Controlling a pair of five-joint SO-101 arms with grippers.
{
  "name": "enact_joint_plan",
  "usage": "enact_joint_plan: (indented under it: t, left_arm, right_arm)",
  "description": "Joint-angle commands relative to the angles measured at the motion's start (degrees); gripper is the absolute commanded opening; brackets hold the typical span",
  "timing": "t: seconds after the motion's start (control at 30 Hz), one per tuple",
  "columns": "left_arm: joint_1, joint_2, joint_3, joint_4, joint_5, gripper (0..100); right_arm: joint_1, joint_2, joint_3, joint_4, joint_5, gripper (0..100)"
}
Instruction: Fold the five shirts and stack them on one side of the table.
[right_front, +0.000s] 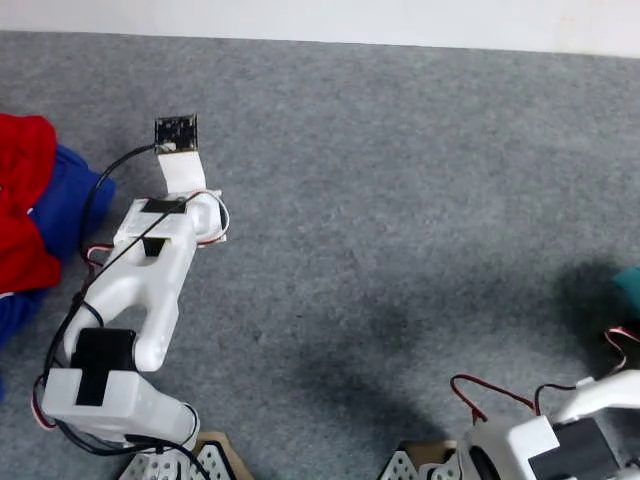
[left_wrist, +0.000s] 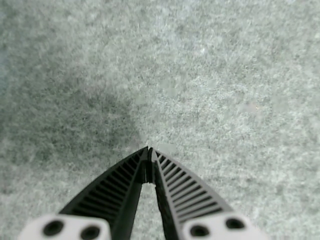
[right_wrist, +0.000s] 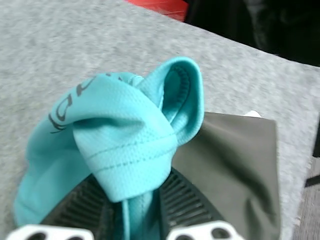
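Red shirt (right_front: 22, 200) heaped at left edge of table (right_front: 400, 180); wide grey stretch mid-table. Left gripper (left_wrist: 149, 152) above table, fingers together. Right gripper (right_wrist: 132, 200) near table's right edge, clamped on teal shirt (right_wrist: 125, 135).

Teal shirt (right_front: 632, 288), probably mostly off-edge

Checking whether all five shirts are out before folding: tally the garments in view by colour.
Red shirt: 1
Blue shirt: 1
Teal shirt: 1
Dark olive garment: 1
Total: 4 in sight
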Motion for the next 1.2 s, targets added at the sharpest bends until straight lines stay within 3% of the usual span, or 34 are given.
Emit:
enact_joint_plan:
  t: [0.0,0.17,0.37,0.7,0.9,1.17]
  left_arm:
    - [0.5,-0.4,0.0,-0.8,-0.6,1]
    - [0.5,-0.4,0.1,-0.8,-0.7,1]
    - [0.5,-0.4,0.1,-0.8,-0.7,1]
    - [0.5,-0.4,0.2,-0.8,-0.7,1]
    - [0.5,-0.4,0.2,-0.8,-0.7,1]
    - [0.5,-0.4,0.2,-0.8,-0.7,1]
  right_arm:
    - [3.5,-5.3,-3.6,0.2,0.5,0.7]
    - [7.1,-11.3,-2.2,0.3,0.6,0.7]
    - [7.3,-17.6,6.8,-0.5,7.5,0.7]
    - [4.1,-19.2,28.4,-18.6,7.7,0.7]
    - [5.5,-19.2,32.0,-18.8,12.1,0.7]
    - [11.1,-19.3,35.8,-18.9,12.7,0.9]
